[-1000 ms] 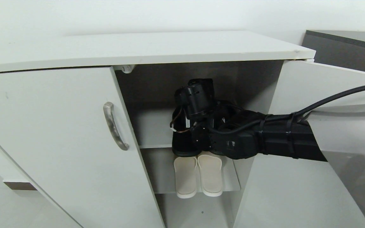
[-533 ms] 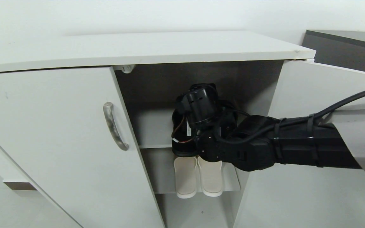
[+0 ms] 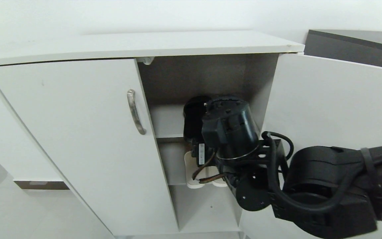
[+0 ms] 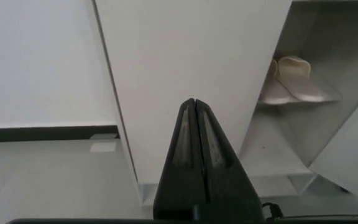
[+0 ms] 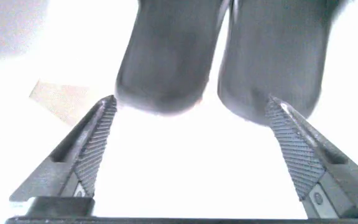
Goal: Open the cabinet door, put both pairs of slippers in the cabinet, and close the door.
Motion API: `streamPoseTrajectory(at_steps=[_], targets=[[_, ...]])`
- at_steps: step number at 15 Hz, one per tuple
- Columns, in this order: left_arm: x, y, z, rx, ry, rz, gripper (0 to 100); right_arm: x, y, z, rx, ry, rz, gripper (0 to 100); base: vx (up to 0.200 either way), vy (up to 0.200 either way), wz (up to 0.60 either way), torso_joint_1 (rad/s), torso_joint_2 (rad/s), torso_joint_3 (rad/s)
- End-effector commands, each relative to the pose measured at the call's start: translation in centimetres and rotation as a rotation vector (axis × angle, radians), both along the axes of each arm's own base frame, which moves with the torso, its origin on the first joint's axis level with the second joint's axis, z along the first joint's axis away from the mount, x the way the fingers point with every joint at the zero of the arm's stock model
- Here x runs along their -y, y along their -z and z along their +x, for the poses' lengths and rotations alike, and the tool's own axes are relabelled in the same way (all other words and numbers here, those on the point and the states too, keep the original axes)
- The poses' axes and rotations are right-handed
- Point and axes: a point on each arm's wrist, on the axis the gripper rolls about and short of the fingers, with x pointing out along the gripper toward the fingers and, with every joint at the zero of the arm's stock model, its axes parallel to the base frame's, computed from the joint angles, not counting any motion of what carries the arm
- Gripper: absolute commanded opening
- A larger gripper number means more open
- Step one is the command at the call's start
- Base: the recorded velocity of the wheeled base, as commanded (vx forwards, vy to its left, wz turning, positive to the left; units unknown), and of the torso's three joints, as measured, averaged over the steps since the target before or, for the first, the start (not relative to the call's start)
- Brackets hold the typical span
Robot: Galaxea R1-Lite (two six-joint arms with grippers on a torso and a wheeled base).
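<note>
Both pairs sit inside the cabinet (image 3: pixel 144 44): the black slippers (image 3: pixel 192 114) on the upper shelf at frame centre, the white slippers (image 3: pixel 190 183) on the shelf just below. The head view itself has shifted, but measured against the cabinet the right arm (image 3: pixel 230 129) has drawn back out of the upper shelf and now hangs nearer, in front of the white pair. The right gripper (image 5: pixel 191 104) has its fingers spread wide and holds nothing, with the black heels lying beyond them. The left gripper (image 4: pixel 194 106) has its fingers pressed together, low before the shut door (image 3: pixel 78 132). By my reading only closing the open door (image 3: pixel 327 109) at right remains.

The cabinet is flat, matte white board with square edges, and its handle (image 3: pixel 135 111) is a curved metal bar. The black slippers look smooth and rounded. The white ones look soft and thick-soled. The finger pads are ridged.
</note>
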Motion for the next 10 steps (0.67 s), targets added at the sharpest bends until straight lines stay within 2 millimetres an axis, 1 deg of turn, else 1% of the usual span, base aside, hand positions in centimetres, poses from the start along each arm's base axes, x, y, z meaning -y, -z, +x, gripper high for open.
streamPoseTrajectory(at_steps=[1,2,4,5,6,10], targets=[[0.0,0.0,0.0,-0.001,-0.002,0.000,0,2.2,-0.7,-3.2,0.011,-0.070,0.037,0,-0.200,0.000,0.00,0.002,0.00,0.007],[0.0,0.0,0.0,0.000,0.000,0.000,0,2.9,-0.3,-3.7,0.004,-0.101,0.042,0,-0.200,0.000,0.00,0.007,0.00,0.002],[0.0,0.0,0.0,0.000,0.000,0.000,0,4.9,1.5,-4.8,-0.024,-0.188,0.056,0,-0.200,0.000,0.00,0.000,0.00,0.000],[0.0,0.0,0.0,0.000,0.001,0.000,0,5.4,2.1,-5.0,-0.034,-0.224,0.067,0,-0.200,0.000,0.00,0.002,0.00,-0.002],[0.0,0.0,0.0,0.000,0.000,0.000,0,6.3,3.4,-5.2,-0.054,-0.293,0.079,0,-0.200,0.000,0.00,0.002,0.01,0.002],[0.0,0.0,0.0,0.000,0.001,0.000,0,7.0,4.7,-5.3,-0.073,-0.308,0.069,0,-0.200,0.000,0.00,0.002,0.00,0.004]])
